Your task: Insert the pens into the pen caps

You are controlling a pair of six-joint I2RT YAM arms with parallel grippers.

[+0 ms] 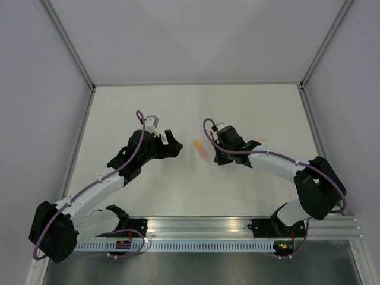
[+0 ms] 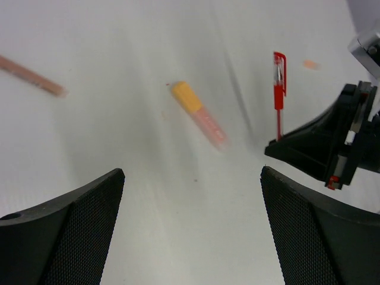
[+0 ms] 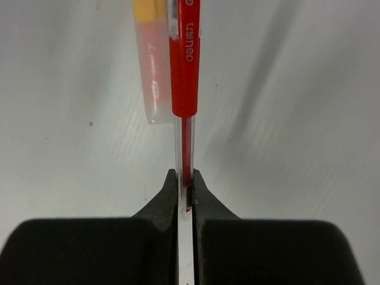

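My right gripper [image 3: 185,193] pinches the red pen [image 3: 185,77] tight; my left gripper [image 2: 193,172] gapes wide, orange pen [image 2: 199,114] lying just ahead.

- Bright, even, diffuse light is seen in the top view; only faint, soft-edged shadows are cast on the table [image 1: 249,113].
- The orange-tipped tube [image 2: 199,116] is smeared by motion blur at centre in the left wrist view.
- The peach pen [image 2: 32,76] at 10 o'clock is rendered soft.
- The red pen [image 3: 185,77] is held sharp in the right wrist view; its lettering is legible.
- A broad grey shadow streak is seen there toward 1 o'clock.
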